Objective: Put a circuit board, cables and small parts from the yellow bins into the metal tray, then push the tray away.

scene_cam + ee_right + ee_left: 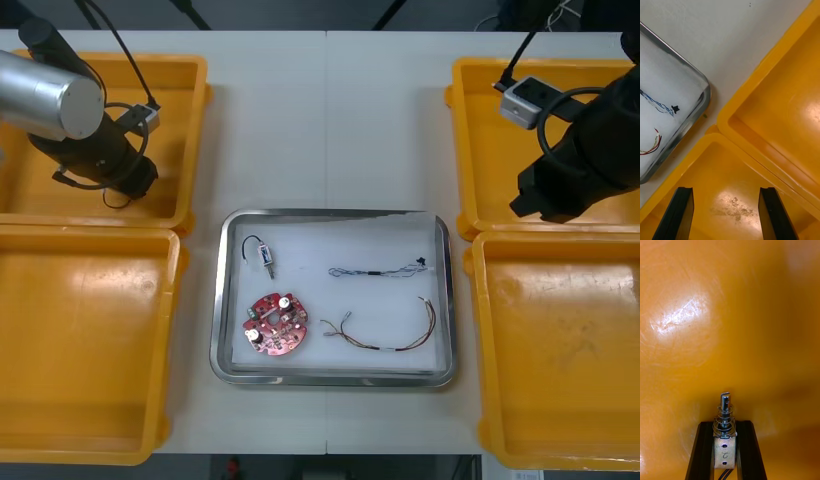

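In the far left yellow bin (185, 120), my left gripper (724, 424) is shut on a small metal part (725, 408) with a spring and pin, down at the bin's floor; in the front view the left gripper (128, 186) hangs inside that bin. My right gripper (726, 212) is open and holds nothing, above the seam of the two right bins (752, 123); from the front the right gripper (535, 205) is beside the tray's far right corner. The metal tray (226, 300) holds a red circuit board (277, 323), another small metal part (262, 254), a blue and white cable (380, 270) and a red and yellow cable (385, 338).
The near left bin (90, 340) and near right bin (560, 340) flank the tray. Bare table (330, 120) lies beyond the tray's far edge. The tray's corner (703, 101) and cable ends show beside my right fingers.
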`<state>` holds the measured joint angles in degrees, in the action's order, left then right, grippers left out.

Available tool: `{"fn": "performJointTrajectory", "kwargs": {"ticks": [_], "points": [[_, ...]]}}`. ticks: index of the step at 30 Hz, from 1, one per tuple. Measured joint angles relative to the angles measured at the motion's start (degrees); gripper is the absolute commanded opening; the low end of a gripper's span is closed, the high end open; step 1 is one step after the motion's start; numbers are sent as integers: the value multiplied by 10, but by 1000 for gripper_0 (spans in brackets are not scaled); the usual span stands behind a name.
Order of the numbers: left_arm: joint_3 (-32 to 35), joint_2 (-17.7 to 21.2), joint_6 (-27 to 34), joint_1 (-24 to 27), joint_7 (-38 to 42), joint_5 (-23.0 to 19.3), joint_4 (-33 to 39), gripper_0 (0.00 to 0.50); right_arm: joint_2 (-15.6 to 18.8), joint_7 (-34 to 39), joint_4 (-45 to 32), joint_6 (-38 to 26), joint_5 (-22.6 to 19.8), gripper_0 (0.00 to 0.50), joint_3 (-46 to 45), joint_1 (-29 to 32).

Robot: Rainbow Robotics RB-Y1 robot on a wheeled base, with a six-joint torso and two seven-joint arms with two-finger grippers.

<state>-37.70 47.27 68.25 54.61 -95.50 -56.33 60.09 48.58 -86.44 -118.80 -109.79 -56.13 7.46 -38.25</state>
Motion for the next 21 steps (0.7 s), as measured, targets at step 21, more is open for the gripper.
{"fn": "performJointTrajectory", "kwargs": {"ticks": [21], "points": [[16, 44, 51, 11, 0, -52, 27, 0, 15, 190, -33, 0, -2, 500, -164, 166]]}}
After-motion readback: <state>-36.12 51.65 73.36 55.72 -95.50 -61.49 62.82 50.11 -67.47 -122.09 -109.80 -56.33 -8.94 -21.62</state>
